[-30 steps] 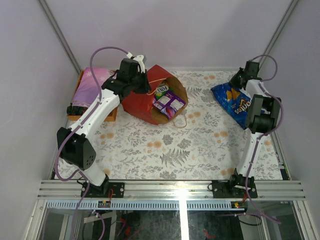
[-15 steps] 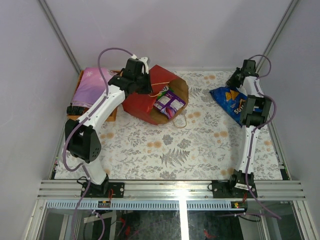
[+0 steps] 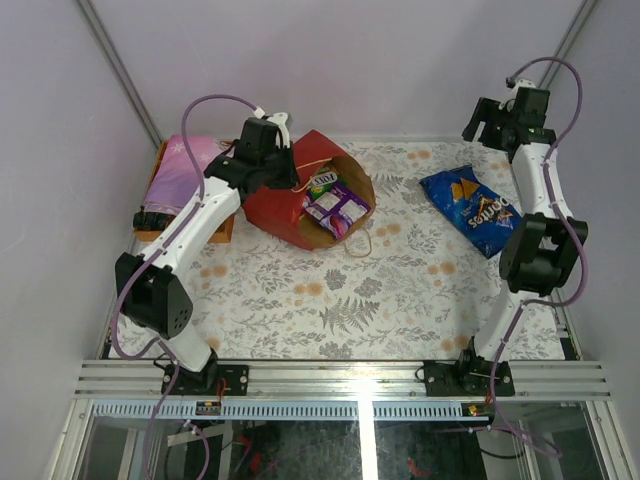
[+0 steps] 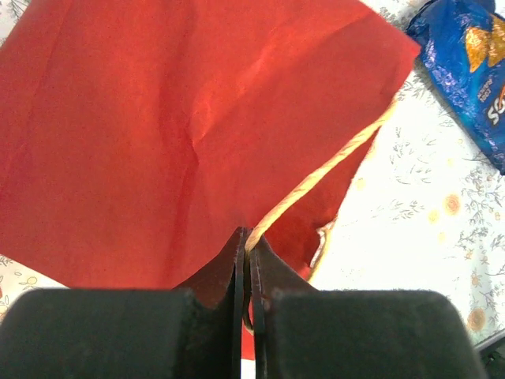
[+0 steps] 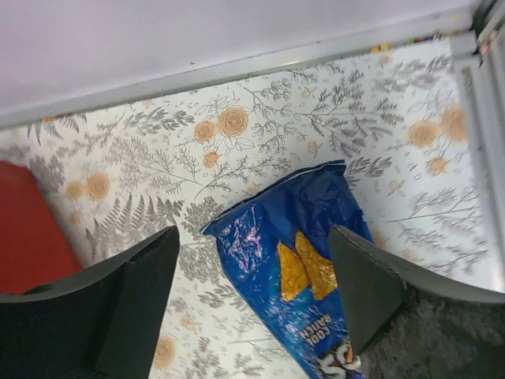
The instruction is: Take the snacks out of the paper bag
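Note:
The red paper bag [image 3: 283,208] lies on its side at the back left, its brown mouth facing right. Purple [image 3: 337,208] and green-white [image 3: 322,183] snack packets show inside it. My left gripper [image 3: 288,168] is above the bag's top edge, shut on its thin string handle [image 4: 319,174]; the left wrist view shows the red paper [image 4: 181,134] just beyond the closed fingertips [image 4: 246,237]. A blue chip bag [image 3: 476,208] lies flat on the table at the back right. My right gripper [image 3: 480,124] hangs open above its far end [image 5: 296,253], holding nothing.
An orange box [image 3: 222,228] with a pink-purple flowered cloth [image 3: 185,168] stands left of the paper bag. A floral tablecloth [image 3: 350,290] covers the table. Metal rails run along the back wall [image 5: 237,71] and the right edge [image 3: 560,300].
My right gripper has opened, let go of the blue chip bag and lifted up toward the back wall. The chip bag stays on the table. The left gripper still holds the handle.

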Controlling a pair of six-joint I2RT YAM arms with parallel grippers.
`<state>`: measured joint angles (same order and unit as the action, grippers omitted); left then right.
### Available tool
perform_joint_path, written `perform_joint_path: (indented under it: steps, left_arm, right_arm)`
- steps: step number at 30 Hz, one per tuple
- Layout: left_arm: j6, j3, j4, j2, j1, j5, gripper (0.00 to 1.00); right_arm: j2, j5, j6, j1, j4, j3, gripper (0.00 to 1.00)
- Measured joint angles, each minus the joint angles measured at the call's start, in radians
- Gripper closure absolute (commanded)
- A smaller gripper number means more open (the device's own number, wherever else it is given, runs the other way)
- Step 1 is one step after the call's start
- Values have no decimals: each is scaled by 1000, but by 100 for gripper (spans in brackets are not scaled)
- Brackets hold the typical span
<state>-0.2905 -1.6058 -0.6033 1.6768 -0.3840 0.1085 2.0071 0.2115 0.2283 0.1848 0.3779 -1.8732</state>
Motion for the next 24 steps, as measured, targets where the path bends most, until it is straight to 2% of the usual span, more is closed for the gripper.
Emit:
perform_joint_path:
  steps: [3, 6, 15, 24]
  left_arm:
    - [5, 9, 0, -34, 0, 4, 100]
    - [13, 11, -1, -52, 0, 8, 100]
    - [18, 43, -2, -53, 0, 26, 100]
    - [27, 52, -3, -31, 0, 24, 100]
  right_arm:
    - [-68, -8, -122, -24, 7, 26, 7]
    - [-43, -39, -232, -43, 27, 55, 4]
    - [276, -65, -413, -75, 158, 39, 3]
    - [458, -91, -440, -93, 244, -264, 0]
